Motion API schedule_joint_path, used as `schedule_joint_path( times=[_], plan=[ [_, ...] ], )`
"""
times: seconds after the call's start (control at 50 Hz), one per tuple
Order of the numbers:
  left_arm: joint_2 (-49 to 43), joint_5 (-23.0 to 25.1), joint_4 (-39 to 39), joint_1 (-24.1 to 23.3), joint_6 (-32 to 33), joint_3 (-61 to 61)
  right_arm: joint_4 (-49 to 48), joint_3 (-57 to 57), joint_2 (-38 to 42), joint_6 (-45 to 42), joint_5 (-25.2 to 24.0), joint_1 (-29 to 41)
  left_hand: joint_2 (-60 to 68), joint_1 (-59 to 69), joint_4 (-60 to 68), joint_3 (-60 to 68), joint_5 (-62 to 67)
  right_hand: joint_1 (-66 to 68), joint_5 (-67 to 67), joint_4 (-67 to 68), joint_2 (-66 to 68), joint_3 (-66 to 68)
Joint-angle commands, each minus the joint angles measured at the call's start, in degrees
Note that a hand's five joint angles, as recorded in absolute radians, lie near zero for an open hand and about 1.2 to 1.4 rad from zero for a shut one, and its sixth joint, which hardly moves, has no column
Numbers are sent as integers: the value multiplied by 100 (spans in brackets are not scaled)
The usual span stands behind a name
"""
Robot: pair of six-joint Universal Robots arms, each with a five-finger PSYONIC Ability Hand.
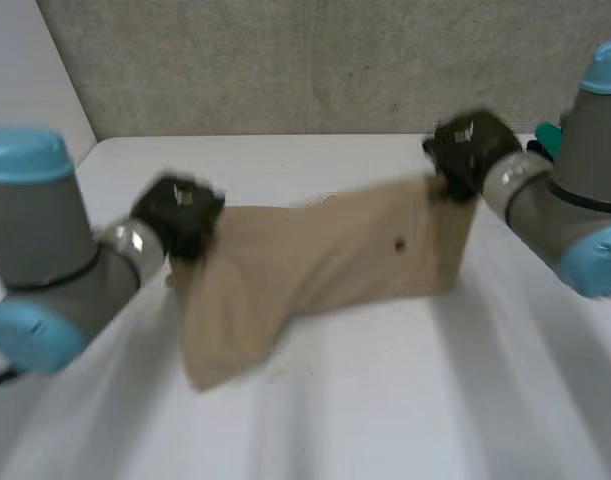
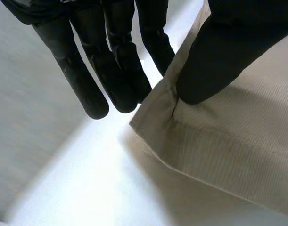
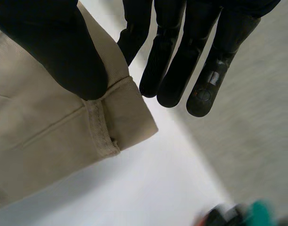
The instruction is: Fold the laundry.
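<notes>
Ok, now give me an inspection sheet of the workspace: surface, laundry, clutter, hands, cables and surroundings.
Surface: white table, with the cloth over its middle.
Job's things: one beige cloth, spread between the two hands, with a small dark spot towards its right end.
Clutter: a teal thing at the table's right edge, too blurred to identify.
Hands: the left hand pinches one hemmed corner of the cloth between thumb and fingers. The right hand pinches the other corner the same way.
Cables: a dark one by the left arm.
Surroundings: grey wall behind the table.
</notes>
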Motion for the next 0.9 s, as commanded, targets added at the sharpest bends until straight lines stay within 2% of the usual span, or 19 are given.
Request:
schedule_joint_path(
  times=[0.02,0.08,0.14,0.18,0.34,0.5,0.62,0.68,0.76,0.9],
  plan=[
    [-577,-481,1830,14,66,2368,-3522,-1035,452,17,374,101,1135,1518,1125,1148,1371,2336,1355,1195,1245,1215],
    [-533,-498,2938,58,48,2835,-4737,-1334,452,96,462,101,1135,1518,1125,1148,1371,2336,1355,1195,1245,1215],
    [-385,-507,3781,23,30,2897,-4950,-1500,452,158,410,127,1135,1518,1125,1148,1371,2336,1355,1195,1245,1215],
    [-296,-498,3986,5,30,2854,-4941,-1554,444,237,418,127,1135,1518,1125,1148,1371,2336,1355,1195,1245,1215],
    [47,-358,3749,5,-172,1783,-4300,-1098,382,430,418,118,1135,1518,1125,1148,1371,2336,1355,1195,1245,1215],
    [-6,-217,3732,5,-234,262,-3913,141,365,361,497,118,1135,1518,1125,1148,1371,2336,1355,1195,1245,1215],
    [-15,-199,3644,-65,-216,-942,-2860,1239,417,202,568,136,1135,1518,1125,1148,1371,2336,1355,1195,1245,1215],
    [38,-191,3530,-170,-190,-1321,-2560,1425,347,202,550,127,1135,1518,1125,1148,1371,2336,1355,1195,1245,1215],
    [537,-199,2925,-258,-172,-1453,-1928,1522,137,167,550,118,1135,1518,1125,1148,1371,2336,1355,1195,1245,1215],
    [2295,-191,781,-285,-154,-1436,409,1399,-1304,-123,506,65,1135,1518,1125,1148,1371,2336,1355,1195,1245,1215]
  ],
)
